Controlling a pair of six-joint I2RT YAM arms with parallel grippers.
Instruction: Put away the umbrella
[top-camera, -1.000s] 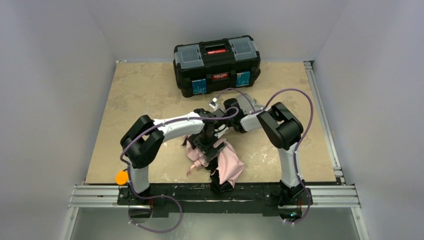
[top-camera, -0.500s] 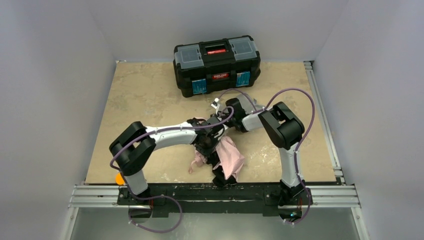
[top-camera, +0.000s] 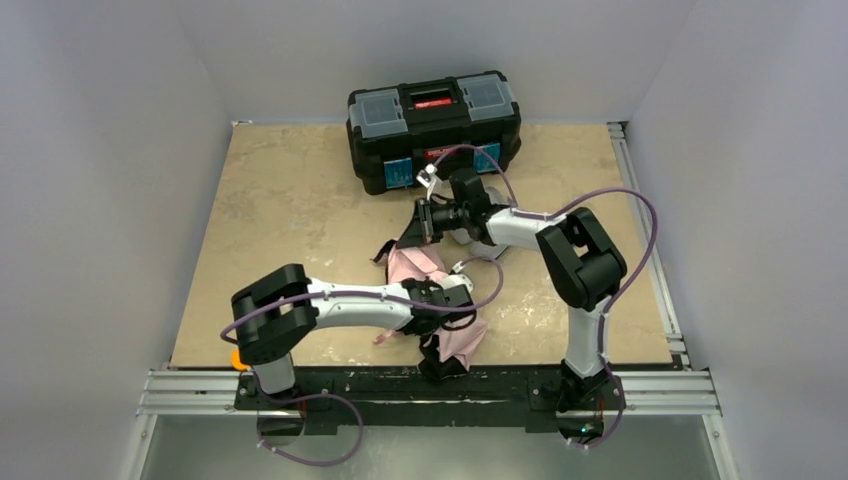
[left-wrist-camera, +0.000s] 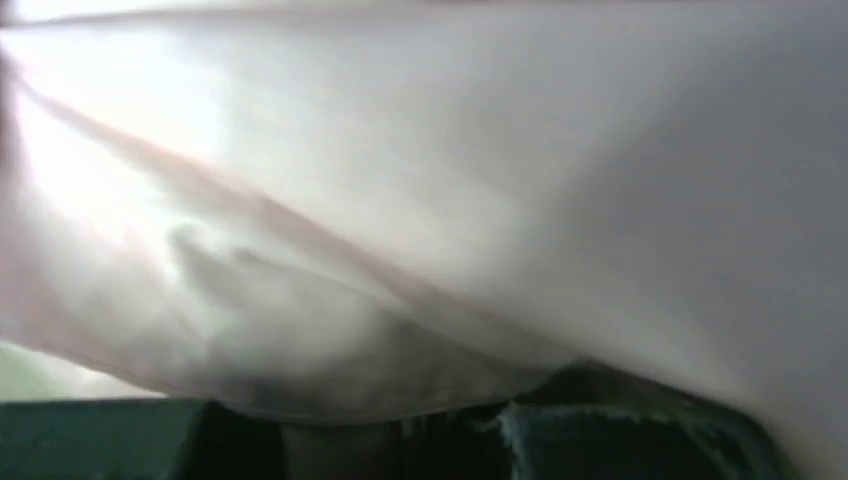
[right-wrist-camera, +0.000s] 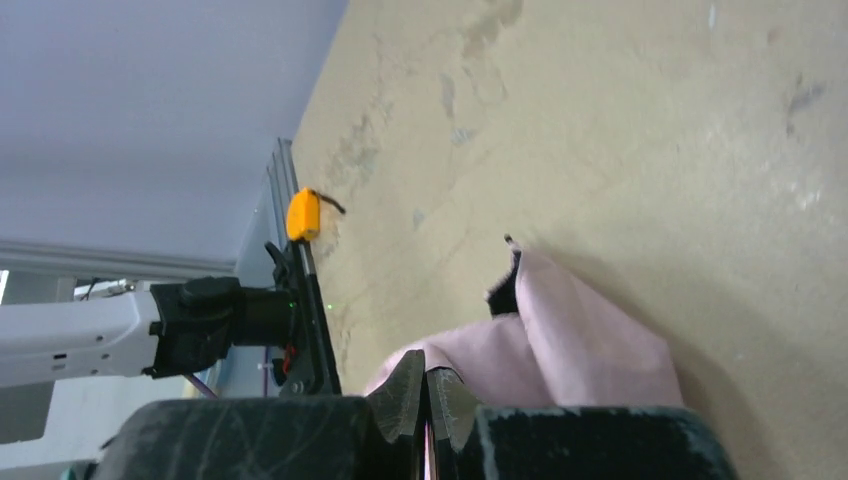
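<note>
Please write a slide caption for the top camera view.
Pink umbrella on the table, its fabric pinched by the right end effector; a black toolbox stands behind.

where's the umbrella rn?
Top view: the umbrella lies bunched on the table, centre of the near edge, between the right gripper at its far end and the left gripper on its near half, in front of the toolbox.
</note>
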